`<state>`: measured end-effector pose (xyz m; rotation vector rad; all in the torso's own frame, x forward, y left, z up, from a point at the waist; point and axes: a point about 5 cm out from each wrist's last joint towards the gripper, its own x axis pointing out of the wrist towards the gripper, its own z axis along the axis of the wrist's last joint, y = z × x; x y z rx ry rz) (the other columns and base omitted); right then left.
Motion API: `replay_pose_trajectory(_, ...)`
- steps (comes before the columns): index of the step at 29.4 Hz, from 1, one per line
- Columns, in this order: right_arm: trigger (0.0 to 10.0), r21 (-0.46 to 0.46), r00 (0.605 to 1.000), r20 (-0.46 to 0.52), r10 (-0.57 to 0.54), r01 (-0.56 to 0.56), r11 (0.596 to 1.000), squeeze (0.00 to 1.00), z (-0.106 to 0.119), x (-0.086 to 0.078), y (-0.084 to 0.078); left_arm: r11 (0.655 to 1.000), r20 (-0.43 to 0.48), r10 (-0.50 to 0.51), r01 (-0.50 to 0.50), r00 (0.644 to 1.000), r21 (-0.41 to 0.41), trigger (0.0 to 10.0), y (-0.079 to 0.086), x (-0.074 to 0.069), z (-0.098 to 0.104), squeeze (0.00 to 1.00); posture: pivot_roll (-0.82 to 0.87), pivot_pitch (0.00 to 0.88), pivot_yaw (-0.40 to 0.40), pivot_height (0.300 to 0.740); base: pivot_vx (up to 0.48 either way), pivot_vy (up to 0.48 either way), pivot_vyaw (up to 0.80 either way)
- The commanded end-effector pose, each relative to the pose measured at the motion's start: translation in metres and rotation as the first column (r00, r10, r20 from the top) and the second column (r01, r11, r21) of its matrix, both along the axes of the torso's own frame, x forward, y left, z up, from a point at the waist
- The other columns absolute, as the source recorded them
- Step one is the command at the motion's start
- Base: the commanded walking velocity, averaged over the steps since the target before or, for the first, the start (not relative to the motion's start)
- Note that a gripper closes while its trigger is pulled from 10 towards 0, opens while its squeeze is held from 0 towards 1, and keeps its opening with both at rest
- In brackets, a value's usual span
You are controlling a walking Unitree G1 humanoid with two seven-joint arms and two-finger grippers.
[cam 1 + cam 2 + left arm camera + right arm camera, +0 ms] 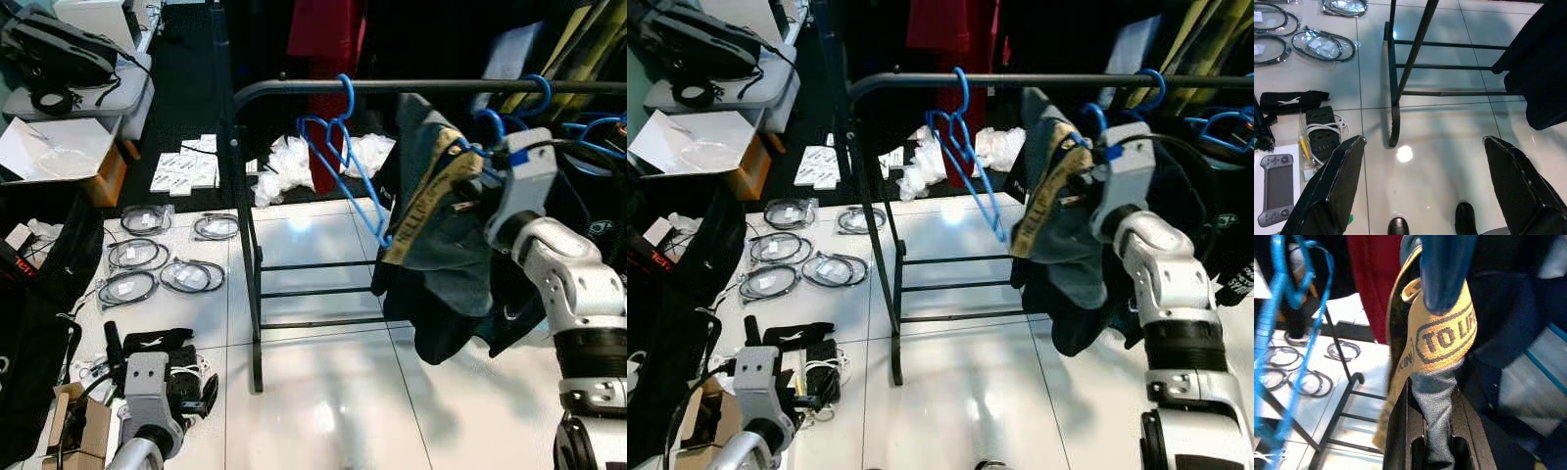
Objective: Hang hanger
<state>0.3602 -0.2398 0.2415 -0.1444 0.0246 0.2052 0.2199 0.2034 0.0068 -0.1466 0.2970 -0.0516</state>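
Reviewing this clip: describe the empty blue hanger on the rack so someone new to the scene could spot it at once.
Start at the black clothes rail running across the top of the head views. Near its bent left end hangs the empty blue hanger, tilted, to the left of the grey garment with a yellow printed band that the right end effector grips. Unlike the blue hangers further right, it carries no clothing.

A blue hanger (487,124) carrying a dark garment (441,235) hangs hooked on the black rail (411,87).

Blue hangers (338,147) — black rail (411,87) — grey-blue garment (446,245), tan band.
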Motion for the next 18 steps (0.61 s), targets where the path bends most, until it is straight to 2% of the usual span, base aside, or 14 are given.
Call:
replay_pose_trajectory(1,10.0,-0.021,1.000,-0.017,-0.005,0.005,1.000,0.00,0.002,0.002,-0.001,1.000,-0.038,0.003,-0.003,0.999,0.013,10.0,0.004,-0.007,-0.007,0.00,-0.06,0.164,0.001,0.740,0.349,0.000,0.00)
replay_pose_trajectory(18,10.0,-0.006,1.000,0.014,-0.028,0.028,1.000,0.00,0.017,0.008,0.002,1.000,-0.047,0.006,-0.005,0.999,0.013,10.0,0.005,-0.010,-0.009,0.00,-0.06,0.168,-0.001,0.740,0.340,0.000,0.00)
